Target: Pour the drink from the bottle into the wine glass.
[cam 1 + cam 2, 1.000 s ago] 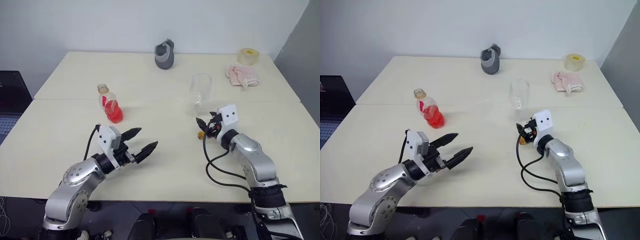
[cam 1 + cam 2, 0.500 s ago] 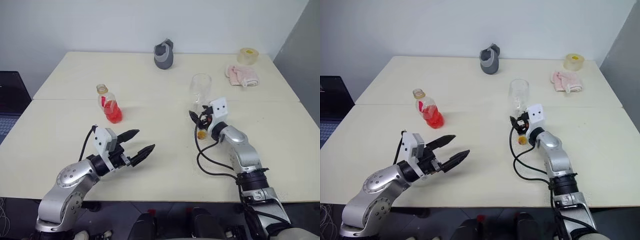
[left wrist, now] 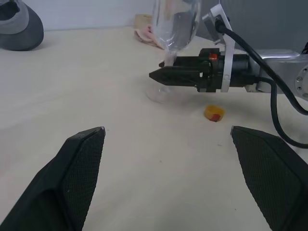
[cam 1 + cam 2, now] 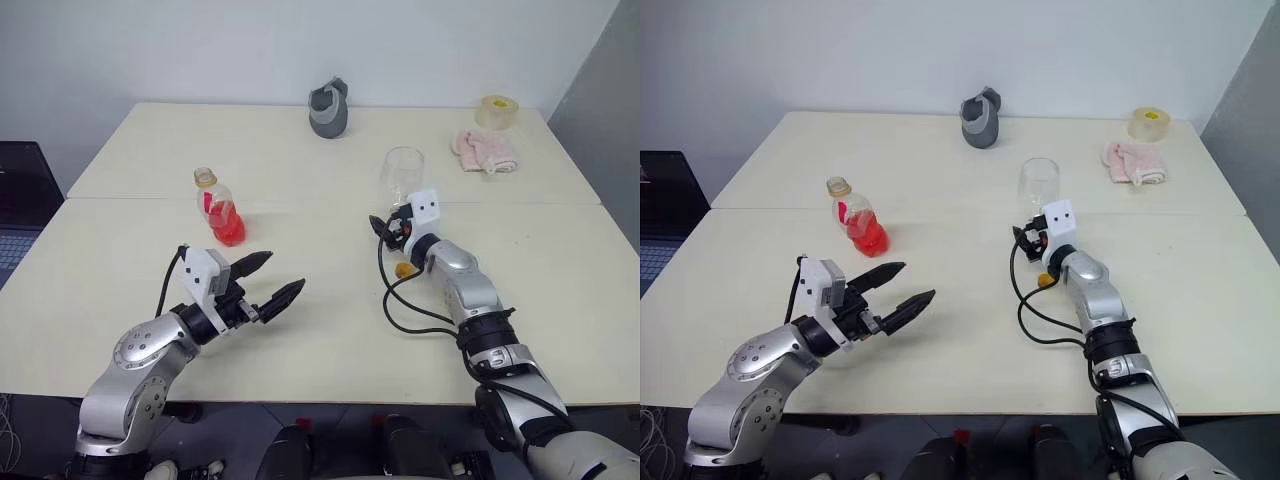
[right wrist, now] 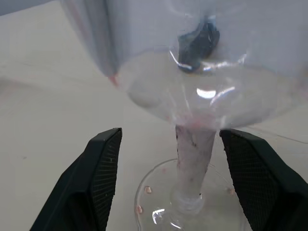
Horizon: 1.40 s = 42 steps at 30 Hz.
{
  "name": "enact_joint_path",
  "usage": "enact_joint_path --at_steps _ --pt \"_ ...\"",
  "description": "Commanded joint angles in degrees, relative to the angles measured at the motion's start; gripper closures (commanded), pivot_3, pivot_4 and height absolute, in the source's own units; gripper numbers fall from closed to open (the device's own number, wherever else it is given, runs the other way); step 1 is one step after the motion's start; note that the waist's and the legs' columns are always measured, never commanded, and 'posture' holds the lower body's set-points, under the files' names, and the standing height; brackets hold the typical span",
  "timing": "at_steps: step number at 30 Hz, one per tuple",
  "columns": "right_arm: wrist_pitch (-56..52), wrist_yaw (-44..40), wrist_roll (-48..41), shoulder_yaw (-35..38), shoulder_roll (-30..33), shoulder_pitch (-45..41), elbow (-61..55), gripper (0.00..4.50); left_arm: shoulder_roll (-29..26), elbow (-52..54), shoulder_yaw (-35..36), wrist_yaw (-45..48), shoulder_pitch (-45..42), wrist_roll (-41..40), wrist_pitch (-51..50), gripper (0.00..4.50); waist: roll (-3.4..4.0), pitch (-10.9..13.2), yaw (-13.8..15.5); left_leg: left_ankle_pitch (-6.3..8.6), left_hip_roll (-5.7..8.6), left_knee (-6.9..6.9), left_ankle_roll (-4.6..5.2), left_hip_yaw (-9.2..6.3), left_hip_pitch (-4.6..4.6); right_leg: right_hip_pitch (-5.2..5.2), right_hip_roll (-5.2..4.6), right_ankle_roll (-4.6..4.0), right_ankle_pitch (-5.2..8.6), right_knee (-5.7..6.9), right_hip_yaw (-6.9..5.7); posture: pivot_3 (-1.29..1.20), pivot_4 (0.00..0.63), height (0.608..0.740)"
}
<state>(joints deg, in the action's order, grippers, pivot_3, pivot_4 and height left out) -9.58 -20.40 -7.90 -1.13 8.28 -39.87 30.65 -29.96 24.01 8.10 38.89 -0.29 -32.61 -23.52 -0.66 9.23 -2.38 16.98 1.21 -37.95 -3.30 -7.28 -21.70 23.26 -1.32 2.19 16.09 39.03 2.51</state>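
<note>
The wine glass (image 4: 400,172) stands upright and empty right of the table's middle. My right gripper (image 5: 172,134) points level at its stem (image 5: 192,163). Its fingers (image 5: 103,178) stand open, one on each side of the stem, with a gap on both sides. The left wrist view shows this gripper (image 3: 163,75) beside the glass (image 3: 173,24). The bottle (image 4: 222,210) stands uncapped at the left with the red drink (image 4: 228,230) in its lower part. My left gripper (image 4: 284,271) hovers open and empty, nearer to me than the bottle and apart from it.
A yellow cap (image 4: 404,268) lies on the table under my right arm. A grey cup-like object (image 4: 328,108) stands at the back. A pink cloth (image 4: 485,150) and a tape roll (image 4: 495,110) lie back right. A laptop (image 4: 20,200) sits off the table's left edge.
My right gripper has moved forward and left to the glass, so its fingers now flank the stem. The left gripper has stayed open in about the same place.
</note>
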Motion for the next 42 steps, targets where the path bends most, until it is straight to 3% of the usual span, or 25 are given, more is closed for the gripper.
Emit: enact_joint_path --at_steps 1,7,16,28,37,42 --pt "2.31 -0.52 -0.44 1.15 -0.33 -2.21 -0.63 2.29 0.16 0.49 0.31 -0.22 -0.87 0.01 0.47 0.00 0.00 0.00 -0.13 0.00 0.00 0.00 0.00 0.01 0.00 0.00 0.00 0.00 0.00 0.00 0.01 0.00 0.150 0.740" --pt "2.82 -0.77 -0.50 1.46 -0.28 -2.18 -0.73 4.36 0.85 0.36 -0.63 -0.73 -1.58 0.50 0.58 0.00 0.00 0.00 -0.23 0.00 0.00 0.00 0.00 0.01 0.00 0.00 0.00 0.00 0.00 0.00 0.00 0.00 0.150 0.740" --pt "1.66 -6.65 0.87 -4.33 -1.84 -2.55 -6.26 4.37 1.02 2.95 0.51 -2.11 2.57 -0.40 -0.44 0.00 0.02 0.02 -0.90 0.00 -0.02 0.02 0.00 -0.02 -0.01 0.04 0.00 0.00 0.00 0.01 0.02 0.00 0.150 0.740" --pt "2.17 -11.59 2.98 -10.88 -9.05 -4.12 -1.53 4.37 3.84 9.42 8.17 -6.45 21.96 1.52 4.44 0.00 0.06 0.03 -0.51 0.01 -0.15 0.02 0.01 -0.25 -0.01 0.03 -0.06 -0.02 -0.01 -0.03 0.03 0.00 0.150 0.740" --pt "7.73 -11.39 5.91 -11.03 -8.27 -3.23 5.93 4.37 5.04 8.30 7.63 -7.40 20.58 3.13 6.46 0.00 0.06 0.03 -0.11 0.02 -0.01 0.04 0.02 -0.21 0.05 0.00 0.00 -0.02 -0.01 -0.01 0.00 0.00 0.150 0.740" --pt "6.95 -12.74 3.68 -9.62 -7.97 -1.49 2.12 2.70 4.98 7.29 7.07 -6.70 19.84 3.29 6.78 0.00 0.06 0.03 -0.08 0.02 -0.01 0.03 0.02 -0.22 0.04 0.00 0.00 -0.03 -0.01 -0.02 -0.01 0.00 0.150 0.740"
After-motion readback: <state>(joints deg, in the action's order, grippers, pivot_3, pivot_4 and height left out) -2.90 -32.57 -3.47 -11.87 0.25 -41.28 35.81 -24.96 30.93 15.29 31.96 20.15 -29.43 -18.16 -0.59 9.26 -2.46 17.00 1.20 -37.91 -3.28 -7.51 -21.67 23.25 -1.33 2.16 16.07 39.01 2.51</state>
